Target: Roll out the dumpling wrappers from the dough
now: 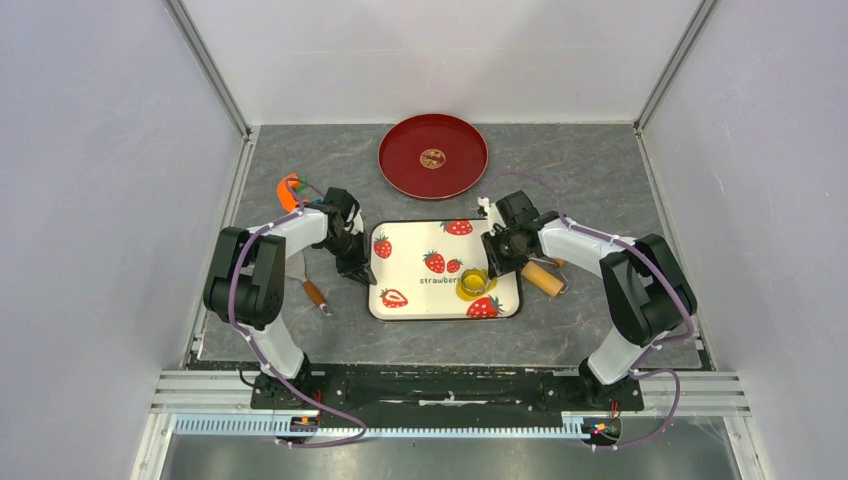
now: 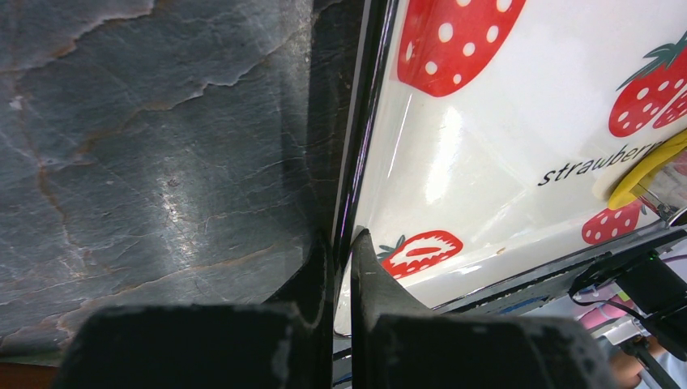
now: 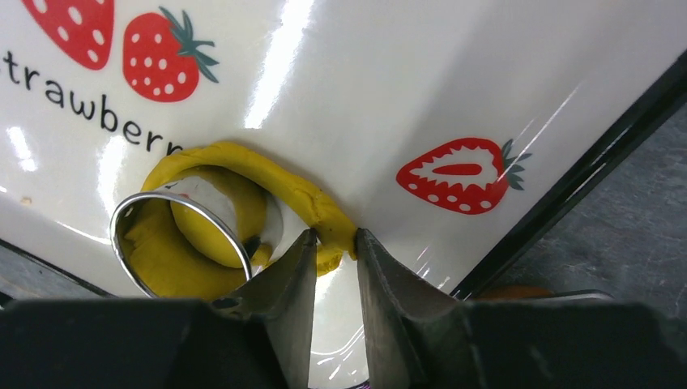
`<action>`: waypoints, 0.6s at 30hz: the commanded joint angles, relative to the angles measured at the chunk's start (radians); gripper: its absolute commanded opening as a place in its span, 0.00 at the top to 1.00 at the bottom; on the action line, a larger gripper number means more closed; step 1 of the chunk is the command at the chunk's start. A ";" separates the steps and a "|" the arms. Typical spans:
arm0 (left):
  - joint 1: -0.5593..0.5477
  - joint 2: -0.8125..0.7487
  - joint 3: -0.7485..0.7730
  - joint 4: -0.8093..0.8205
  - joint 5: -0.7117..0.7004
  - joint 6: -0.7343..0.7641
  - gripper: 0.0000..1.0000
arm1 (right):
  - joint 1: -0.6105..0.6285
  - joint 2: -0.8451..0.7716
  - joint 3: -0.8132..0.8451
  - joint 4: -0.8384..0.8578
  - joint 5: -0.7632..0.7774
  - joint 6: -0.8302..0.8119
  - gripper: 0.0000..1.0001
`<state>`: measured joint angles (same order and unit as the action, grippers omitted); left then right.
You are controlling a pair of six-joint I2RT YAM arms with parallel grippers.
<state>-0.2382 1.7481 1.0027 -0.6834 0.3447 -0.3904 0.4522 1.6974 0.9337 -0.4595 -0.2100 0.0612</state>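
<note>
Jaws on the left arm are closed tight on the black rim of the tray, at its left edge near the front corner, one finger outside over the grey marbled surface and the other inside on the white. Jaws on the right arm stand only a sliver apart, pinched onto a strip of the yellow scrap that curls round the ring cutter; the strip fills the gap between their tips.

From where I stand the tray reads "strawberry" in thin black lettering across its middle, with red strawberries printed around the word, one of them shown cut in half. The cutter is a shiny metal ring, tilted, sitting right on the end of that lettering in the tray's front right part. Inside the ring lies the dumpling wrapper, a small yellow disc, with more yellow dough beneath the ring.

Beyond the tray sits a red plate with a small gold emblem at its centre, too small to read. A wooden rolling pin lies just off the tray's right edge. A scraper with a wooden handle lies left of the tray.
</note>
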 commanded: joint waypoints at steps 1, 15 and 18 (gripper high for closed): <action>-0.029 0.048 -0.009 0.036 -0.066 0.040 0.98 | 0.014 0.174 -0.136 -0.108 0.221 0.006 0.75; -0.029 0.047 -0.010 0.036 -0.065 0.040 0.98 | 0.007 0.159 0.039 -0.092 0.126 0.018 0.87; -0.029 0.045 -0.013 0.036 -0.064 0.040 0.98 | 0.002 0.145 0.099 -0.098 0.077 0.034 0.89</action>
<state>-0.2382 1.7481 1.0027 -0.6834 0.3447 -0.3904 0.4603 1.7531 1.0378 -0.5190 -0.1738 0.0948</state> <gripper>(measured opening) 0.054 0.121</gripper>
